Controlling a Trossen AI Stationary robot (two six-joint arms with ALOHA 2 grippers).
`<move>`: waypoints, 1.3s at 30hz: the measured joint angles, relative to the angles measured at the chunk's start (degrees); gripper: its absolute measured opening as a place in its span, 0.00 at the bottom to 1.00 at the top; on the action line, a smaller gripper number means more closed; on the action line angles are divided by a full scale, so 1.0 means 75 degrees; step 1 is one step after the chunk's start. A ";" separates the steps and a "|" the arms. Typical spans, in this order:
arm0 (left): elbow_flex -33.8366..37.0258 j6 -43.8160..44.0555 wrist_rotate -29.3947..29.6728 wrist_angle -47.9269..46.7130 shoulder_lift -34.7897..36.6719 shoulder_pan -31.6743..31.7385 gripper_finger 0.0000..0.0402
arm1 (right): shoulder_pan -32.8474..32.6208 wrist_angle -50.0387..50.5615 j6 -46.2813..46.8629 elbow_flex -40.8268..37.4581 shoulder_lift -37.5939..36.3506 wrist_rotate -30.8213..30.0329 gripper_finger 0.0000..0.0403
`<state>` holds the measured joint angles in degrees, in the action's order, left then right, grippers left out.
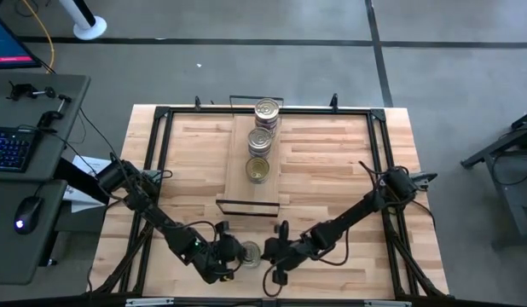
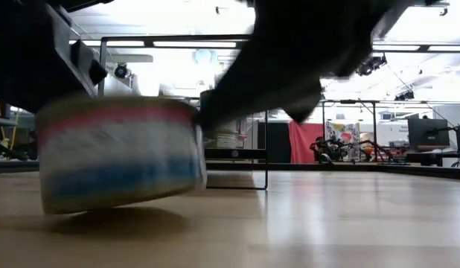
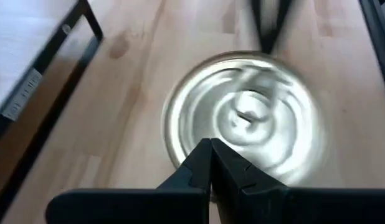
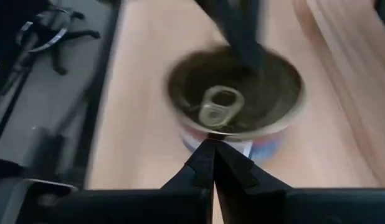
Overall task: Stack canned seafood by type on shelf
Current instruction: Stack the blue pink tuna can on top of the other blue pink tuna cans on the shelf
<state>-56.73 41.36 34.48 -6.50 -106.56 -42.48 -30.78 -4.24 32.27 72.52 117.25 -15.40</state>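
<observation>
A flat round tin (image 1: 249, 252) with a silver pull-tab lid and a red, white and blue label stands near the table's near edge. In the low view the tin (image 2: 118, 152) looks tilted, its right side raised. My left gripper (image 1: 233, 254) is shut just left of it. My right gripper (image 1: 268, 251) is shut just right of it. The light-wood shelf (image 1: 238, 183) lies at the table's middle. It carries silver tins at its far end (image 1: 268, 109), more tins (image 1: 261, 136) behind the middle, and a gold-lidded tin (image 1: 258, 169). My left gripper's shut fingertips (image 3: 205, 155) slant down against the near part of the tin's lid rim (image 3: 180, 149), coming from the table's left. I cannot tell whether they touch it. My right gripper's shut fingertips (image 4: 208, 155) meet the tin's upper wall (image 4: 199, 138) below the rim, coming slanted down from the table's right. In the low view its dark tip sits on the tin's upper right edge (image 2: 200, 112).
A black frame (image 1: 161, 115) runs around the tabletop. The shelf's black end frame (image 1: 246, 205) stands between the tin and the shelf board. Bare wood lies left and right of the shelf. A desk with a keyboard (image 1: 12, 145) stands beyond the table's left edge.
</observation>
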 joint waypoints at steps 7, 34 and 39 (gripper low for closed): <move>0.0071 -0.0067 -0.0228 -0.0155 -0.0093 0.0050 0.00 | -0.0032 0.0342 -0.0695 0.0782 -0.0069 -0.0184 0.00; 0.0009 0.3134 0.2093 -0.3806 0.3061 -0.1221 0.00 | 0.0610 0.3646 -0.4152 0.4386 0.0613 0.2681 0.26; 0.0000 0.3972 0.3118 -0.2691 0.3253 -0.1672 0.00 | 0.0658 0.4703 -0.4819 0.5220 0.1358 0.2608 0.54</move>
<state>-56.73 71.15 57.87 -26.68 -82.17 -55.02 -25.85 31.03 -3.88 111.68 127.43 4.16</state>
